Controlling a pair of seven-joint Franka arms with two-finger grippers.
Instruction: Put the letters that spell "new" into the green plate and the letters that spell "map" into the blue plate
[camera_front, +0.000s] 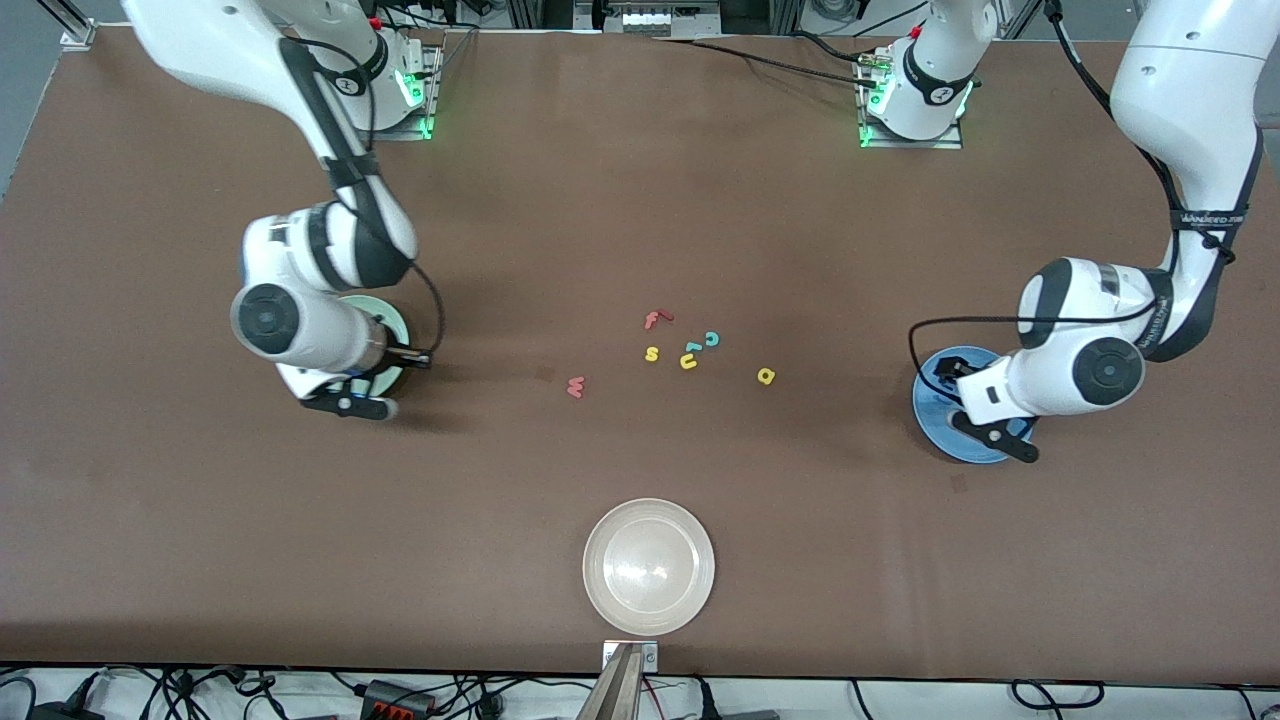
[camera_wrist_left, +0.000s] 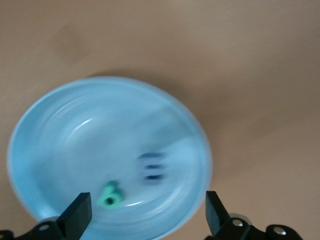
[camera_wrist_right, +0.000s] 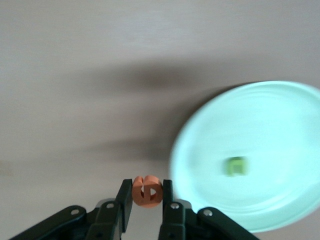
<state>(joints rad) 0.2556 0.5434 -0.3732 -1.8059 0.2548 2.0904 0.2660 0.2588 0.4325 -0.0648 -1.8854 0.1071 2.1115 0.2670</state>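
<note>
right gripper (camera_wrist_right: 146, 207): over the table at the rim of the green plate, fingers pinched on the orange e (camera_wrist_right: 146, 190); hidden under the wrist in the front view
green plate (camera_front: 392, 322): toward the right arm's end of the table, mostly covered by the right arm; olive-green n (camera_wrist_right: 235, 166) lies inside it
pinkish-red w (camera_front: 575, 386): loose on the table, nearer the front camera than the other loose letters, on the green-plate side of the cluster
beige plate (camera_front: 649, 566): mid-table, nearest the front camera, well apart from the letters
letter cluster: red f (camera_front: 656, 319) farthest from the camera; yellow s (camera_front: 651, 353), yellow u (camera_front: 688, 362), a small teal piece (camera_front: 692, 348) touching the u, teal c (camera_front: 712, 339) just beside
yellow p (camera_front: 766, 376): alone on the table, between the cluster and the blue plate
blue plate (camera_front: 935, 405): toward the left arm's end of the table, partly under the left wrist; holds teal a (camera_wrist_left: 110, 195) and blue m (camera_wrist_left: 151, 166), apart from each other, m blurred
left gripper (camera_wrist_left: 146, 212): over the blue plate, jaws wide apart, nothing between them
</note>
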